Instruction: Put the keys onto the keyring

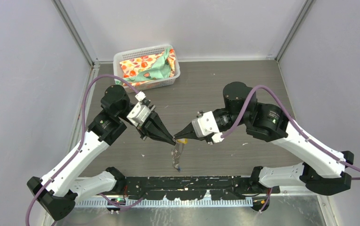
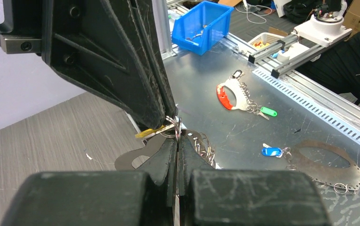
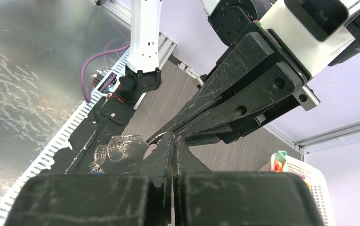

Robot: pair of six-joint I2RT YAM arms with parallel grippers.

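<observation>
Left claw [image 1: 172, 140] pinches the keyring [image 1: 177, 157], dangling toward six; right claw [image 1: 176, 137] clamps the yellow key [image 2: 149, 133] for threading.

The yellow key [image 2: 149, 133] is held roughly level at the tip of the right gripper [image 1: 178, 137], its yellow head sticking out sideways and its metal end meeting a small ring [image 2: 176, 125]. That ring is pinched at the tip of the left gripper [image 1: 170, 139]. The keyring [image 2: 138, 157], a pale flat metal plate with an oval hole, is seen just beneath both tips, loose wire rings bunched along one edge. From above, it is seen stretching toward the near edge. The blue key [image 1: 178, 167] is made out only as a small blue spot at its near end.
</observation>
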